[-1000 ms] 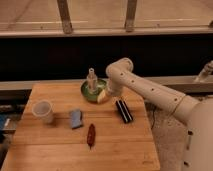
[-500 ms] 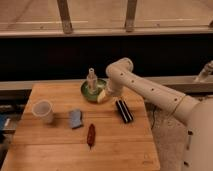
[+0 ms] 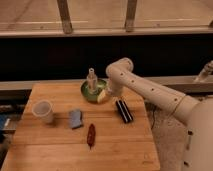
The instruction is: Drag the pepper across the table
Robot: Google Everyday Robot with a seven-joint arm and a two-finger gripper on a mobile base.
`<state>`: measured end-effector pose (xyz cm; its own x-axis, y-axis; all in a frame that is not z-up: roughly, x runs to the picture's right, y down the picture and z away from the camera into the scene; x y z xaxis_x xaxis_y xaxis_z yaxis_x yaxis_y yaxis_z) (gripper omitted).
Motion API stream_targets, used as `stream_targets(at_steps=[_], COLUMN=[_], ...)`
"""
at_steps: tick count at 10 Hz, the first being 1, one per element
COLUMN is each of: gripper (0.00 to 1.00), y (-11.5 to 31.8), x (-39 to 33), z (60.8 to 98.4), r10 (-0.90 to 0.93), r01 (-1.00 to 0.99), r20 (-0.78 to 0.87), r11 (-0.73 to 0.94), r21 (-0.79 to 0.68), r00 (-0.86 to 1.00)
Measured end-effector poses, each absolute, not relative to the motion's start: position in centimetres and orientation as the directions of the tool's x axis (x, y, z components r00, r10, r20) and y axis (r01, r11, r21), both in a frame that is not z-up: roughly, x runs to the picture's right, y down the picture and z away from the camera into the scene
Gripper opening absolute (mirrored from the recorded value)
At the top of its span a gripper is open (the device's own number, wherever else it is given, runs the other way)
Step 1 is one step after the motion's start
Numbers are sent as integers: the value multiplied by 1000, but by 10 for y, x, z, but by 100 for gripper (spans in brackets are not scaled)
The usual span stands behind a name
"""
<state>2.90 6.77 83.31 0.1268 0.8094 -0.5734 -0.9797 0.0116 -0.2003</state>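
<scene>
End effector hangs at the right rim of the green bowl, toward the bench's 12 o'clock edge; whether it is open or closed cannot be told. The pepper lies untouched, well apart at its 6 o'clock. On the way down it may clip the black block at the pepper's 2 o'clock or the blue sponge at 10 o'clock. Off-centre contact would likely roll the slim chili aside.
</scene>
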Motion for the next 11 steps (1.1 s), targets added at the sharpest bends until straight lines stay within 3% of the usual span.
stream_targets(at_steps=[11], gripper=[80], y=[66], x=[6], z=[821], r10=[792], r01=[-972], r20=[-580], r11=[72], r21=[-225], r00=[193])
